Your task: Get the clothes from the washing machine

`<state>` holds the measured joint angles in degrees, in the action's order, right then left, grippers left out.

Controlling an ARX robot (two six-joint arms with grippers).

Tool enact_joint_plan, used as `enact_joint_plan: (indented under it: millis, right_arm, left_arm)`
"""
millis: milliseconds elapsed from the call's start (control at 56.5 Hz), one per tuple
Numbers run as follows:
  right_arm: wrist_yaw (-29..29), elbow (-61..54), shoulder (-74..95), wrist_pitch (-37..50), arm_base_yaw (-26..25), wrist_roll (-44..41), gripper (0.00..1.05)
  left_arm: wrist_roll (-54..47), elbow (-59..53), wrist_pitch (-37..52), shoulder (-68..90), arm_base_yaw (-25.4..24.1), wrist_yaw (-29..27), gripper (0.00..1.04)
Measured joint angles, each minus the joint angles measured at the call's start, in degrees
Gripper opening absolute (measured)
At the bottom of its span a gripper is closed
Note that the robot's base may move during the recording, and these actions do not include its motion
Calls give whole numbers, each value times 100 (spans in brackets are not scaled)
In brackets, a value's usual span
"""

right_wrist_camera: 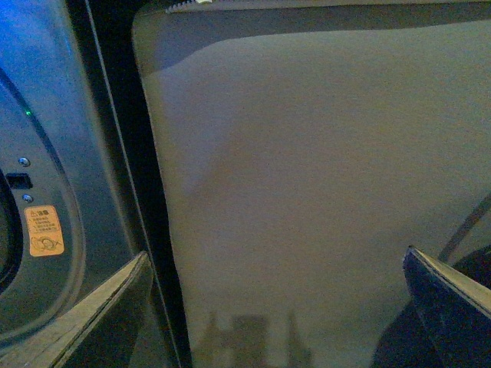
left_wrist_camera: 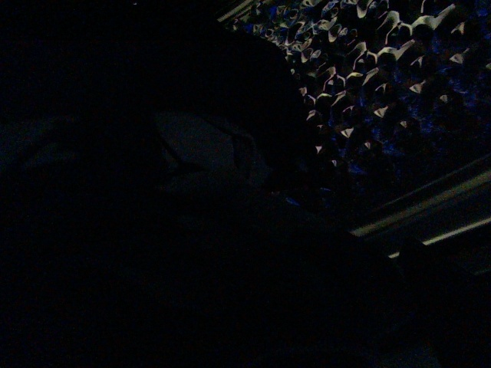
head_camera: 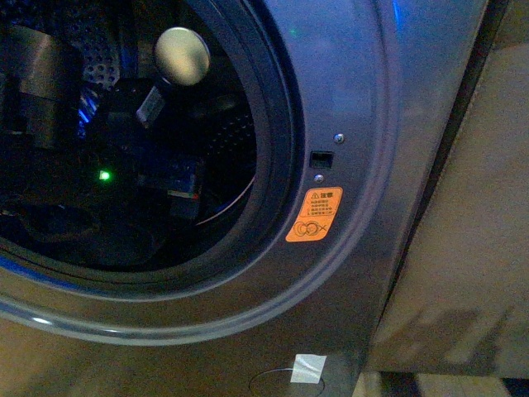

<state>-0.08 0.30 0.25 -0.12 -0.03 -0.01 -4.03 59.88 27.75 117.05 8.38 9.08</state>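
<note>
The grey washing machine (head_camera: 364, 107) fills the front view, its round black-rimmed opening (head_camera: 277, 141) leading into a dim perforated drum (head_camera: 95, 58). My left arm (head_camera: 145, 157) reaches inside the drum, a green light on it; its gripper is open, with the tips lost in shadow. The clothes cannot be made out in the dark drum. The left wrist view is dark. My right gripper (right_wrist_camera: 276, 257) stands open outside the machine, empty, facing a beige panel (right_wrist_camera: 322, 176). In that view the washing machine (right_wrist_camera: 69, 115) lies off to one side.
An orange warning sticker (head_camera: 314, 215) sits beside the opening, with a small latch slot (head_camera: 321, 157) above it. A white piece of tape (head_camera: 308, 368) is stuck low on the front. The beige panel (head_camera: 471, 248) stands right of the machine across a dark gap.
</note>
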Motion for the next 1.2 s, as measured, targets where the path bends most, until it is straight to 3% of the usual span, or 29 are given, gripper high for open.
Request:
enact_joint_plan:
  millis: [389,619,937,973,1202]
  right_arm:
    - [0,0,0,0,0,0,97]
    - [0,0,0,0,0,0,97]
    - [0,0,0,0,0,0,97]
    - [0,0,0,0,0,0,97]
    - [0,0,0,0,0,0,97]
  left_arm:
    - [-4,758,-343,693,-79,-243,98]
    - [63,935,-612,1062,-116,-634,98]
    - [37,992,-938,1082,-208,-754,98]
    - [9,977,-938,1075,-216,-765,96]
    - [-157,549,-750,796,-319,-723,51]
